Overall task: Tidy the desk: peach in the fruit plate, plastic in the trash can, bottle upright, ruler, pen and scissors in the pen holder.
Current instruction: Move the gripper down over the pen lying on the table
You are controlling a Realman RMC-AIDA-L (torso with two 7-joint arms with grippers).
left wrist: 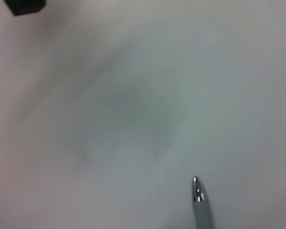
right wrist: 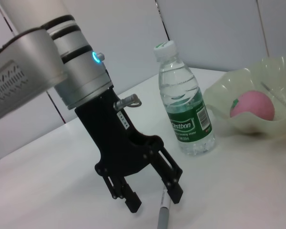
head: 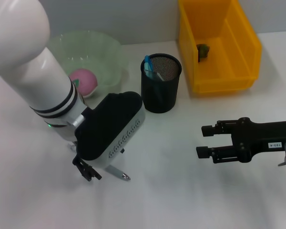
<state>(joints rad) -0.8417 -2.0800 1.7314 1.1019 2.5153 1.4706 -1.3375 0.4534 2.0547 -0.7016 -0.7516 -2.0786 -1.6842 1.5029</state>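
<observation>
While your left gripper (right wrist: 150, 193) straddles the pen (head: 119, 173) on the desk (head: 181, 200) with fingers spread, your right gripper (head: 206, 141) hovers apart, also spread.

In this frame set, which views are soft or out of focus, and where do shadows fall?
Left wrist view: blurred throughout, only the silver pen tip readable over the white table, with a faint grey shadow mid-frame. Head view: sharp; a soft shadow lies under the right gripper. Right wrist view: crisp on the left gripper and the clear plastic bottle.
</observation>
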